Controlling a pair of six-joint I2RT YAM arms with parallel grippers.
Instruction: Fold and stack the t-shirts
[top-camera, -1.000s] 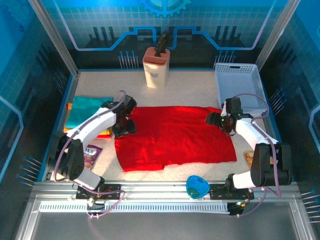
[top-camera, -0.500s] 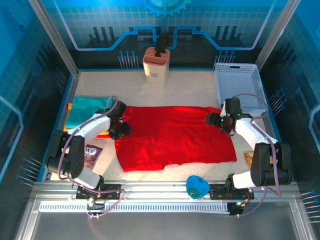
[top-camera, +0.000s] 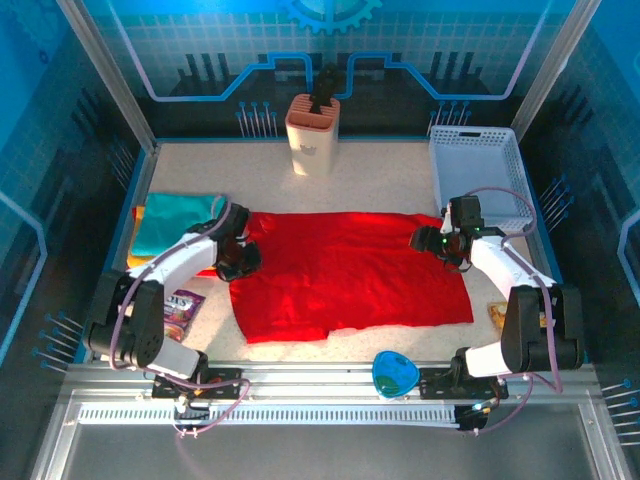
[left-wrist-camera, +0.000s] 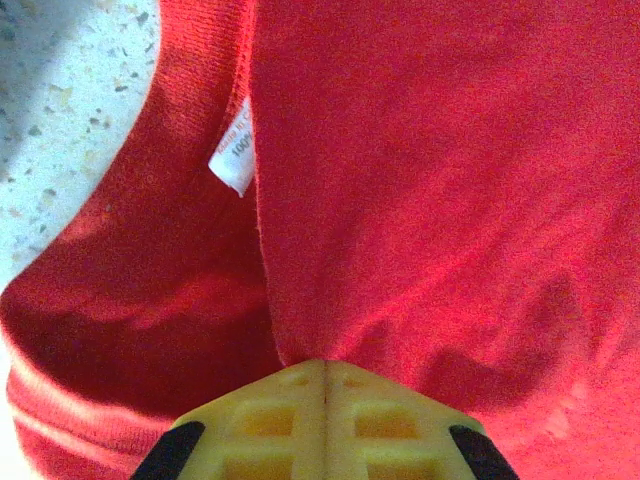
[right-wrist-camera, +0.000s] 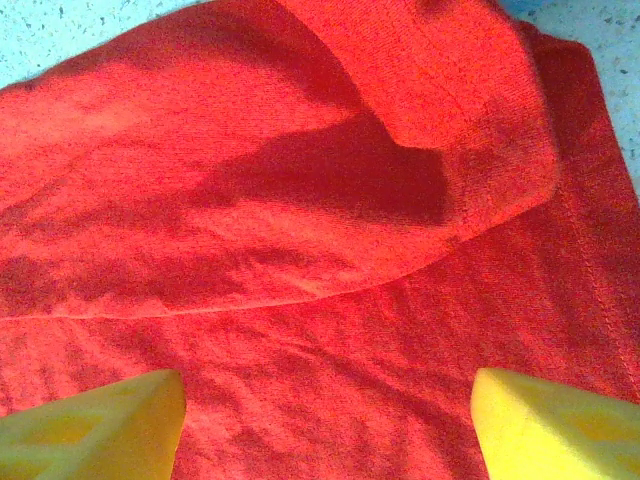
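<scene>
Red shirt nipped by left gripper (right gripper open), utensil in cream holder

Speckled table: red shirt spread centre, folded stack left, basket back right.

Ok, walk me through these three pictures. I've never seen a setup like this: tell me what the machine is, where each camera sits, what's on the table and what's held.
Two robot arms are bolted at the near edge of the table. The wide picture looks down from above and behind them; the two close-ups come from cameras on their wrists. A red t-shirt lies spread, with a folded teal shirt at the left and a white basket at the back right. The left gripper is shut, pinching the red t-shirt near its collar label. The right gripper stands open over the shirt's other end, holding nothing.
</scene>
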